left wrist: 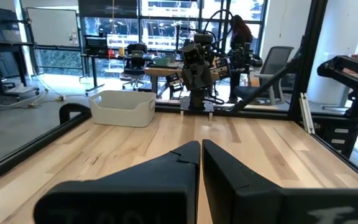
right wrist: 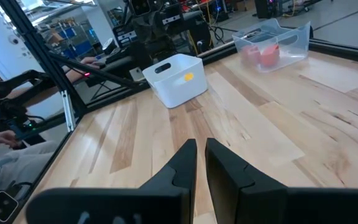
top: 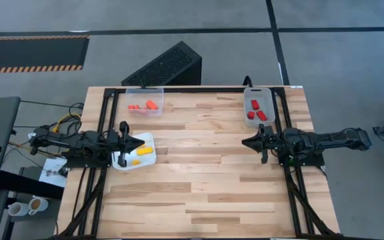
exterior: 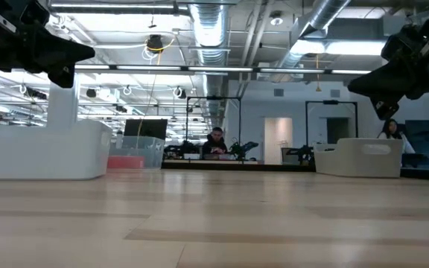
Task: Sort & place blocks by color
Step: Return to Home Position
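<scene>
In the high view, yellow blocks lie in the white tray on the table's left side. Orange blocks lie in a clear bin at the far edge. Red blocks lie in a second bin at the far right. My left gripper is shut and empty above the tray. My right gripper is shut and empty over bare wood, nearer than the red bin. In the right wrist view one yellow block shows in the tray.
A black metal frame runs around the table's far edge and sides. A dark slanted box stands on the floor beyond the far edge. The wooden table top lies between the two arms. People sit in the room behind.
</scene>
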